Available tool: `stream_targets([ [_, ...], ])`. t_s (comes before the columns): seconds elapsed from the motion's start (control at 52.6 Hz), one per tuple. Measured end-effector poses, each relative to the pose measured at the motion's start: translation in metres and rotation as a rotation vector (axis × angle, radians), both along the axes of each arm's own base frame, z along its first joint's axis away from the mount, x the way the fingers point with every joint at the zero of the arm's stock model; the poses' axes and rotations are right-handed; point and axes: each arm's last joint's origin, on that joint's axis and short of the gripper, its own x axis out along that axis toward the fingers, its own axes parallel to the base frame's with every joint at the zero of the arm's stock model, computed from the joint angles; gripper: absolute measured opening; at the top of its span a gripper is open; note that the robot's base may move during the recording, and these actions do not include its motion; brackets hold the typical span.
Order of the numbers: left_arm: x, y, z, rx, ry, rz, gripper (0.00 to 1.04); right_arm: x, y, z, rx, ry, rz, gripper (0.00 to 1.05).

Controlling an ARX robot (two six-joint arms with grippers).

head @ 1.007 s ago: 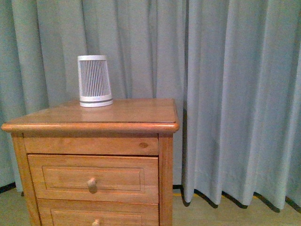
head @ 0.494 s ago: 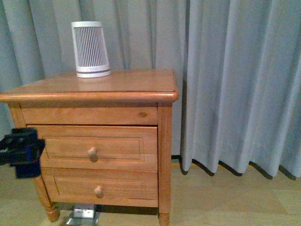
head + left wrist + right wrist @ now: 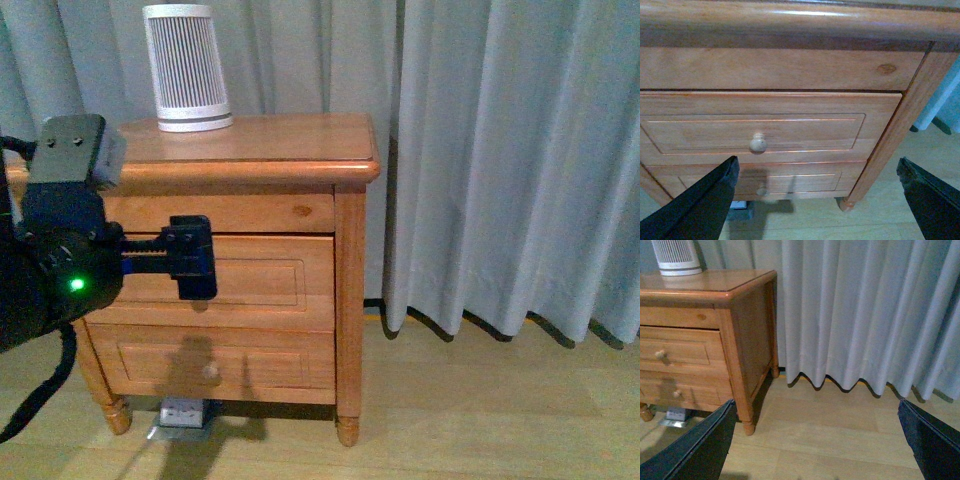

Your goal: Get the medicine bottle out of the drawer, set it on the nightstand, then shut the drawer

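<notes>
The nightstand (image 3: 290, 140) stands at the left in the front view. Its upper drawer (image 3: 270, 285) is shut. The medicine bottle is hidden. My left gripper (image 3: 193, 258) is open and empty, held in front of the upper drawer's face, covering its knob in this view. In the left wrist view the drawer (image 3: 805, 132) and its round knob (image 3: 758, 144) lie ahead of the left gripper (image 3: 817, 200), apart from its wide-spread fingers (image 3: 705, 205). My right gripper (image 3: 815, 445) is open and empty over the floor, to the right of the nightstand (image 3: 747, 315).
A large white ribbed tapered device (image 3: 187, 70) stands on the nightstand top at the back left. The lower drawer (image 3: 270, 360) is shut. A grey curtain (image 3: 500, 150) hangs behind and to the right. A small grey metal object (image 3: 183, 412) lies under the nightstand on the wooden floor (image 3: 480, 410).
The front view has tilted lower, showing the nightstand's feet and floor. My left arm has come in from the left and risen in front of the upper drawer.
</notes>
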Motion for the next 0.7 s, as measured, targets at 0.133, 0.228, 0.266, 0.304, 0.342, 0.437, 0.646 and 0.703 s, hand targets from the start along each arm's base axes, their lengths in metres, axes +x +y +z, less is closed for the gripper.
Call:
stream_targets([
  [0.133, 0.014, -0.007, -0.018, 0.007, -0.01, -0.02, 0.98, 0.0, 0.0, 0.0, 0.0, 0.0, 0.0, 0.98],
  [0.228, 0.026, -0.011, -0.03, 0.026, -0.012, -0.024, 0.98, 0.0, 0.0, 0.0, 0.0, 0.0, 0.0, 0.98],
  [0.266, 0.031, -0.012, -0.035, 0.036, -0.009, -0.022, 0.98, 0.0, 0.0, 0.0, 0.0, 0.0, 0.0, 0.98],
  [0.304, 0.035, -0.011, -0.04, 0.047, -0.002, -0.018, 0.98, 0.0, 0.0, 0.0, 0.0, 0.0, 0.0, 0.98],
  [0.342, 0.044, -0.011, -0.045, 0.063, 0.0, -0.008, 0.98, 0.0, 0.0, 0.0, 0.0, 0.0, 0.0, 0.98],
  [0.437, 0.062, -0.006, -0.056, 0.11, 0.006, 0.036, 0.98, 0.0, 0.0, 0.0, 0.0, 0.0, 0.0, 0.98],
  [0.646, 0.097, 0.013, -0.073, 0.143, 0.024, 0.093, 0.98, 0.0, 0.0, 0.0, 0.0, 0.0, 0.0, 0.98],
  [0.703, 0.102, 0.013, -0.079, 0.146, 0.042, 0.091, 0.98, 0.0, 0.0, 0.0, 0.0, 0.0, 0.0, 0.98],
])
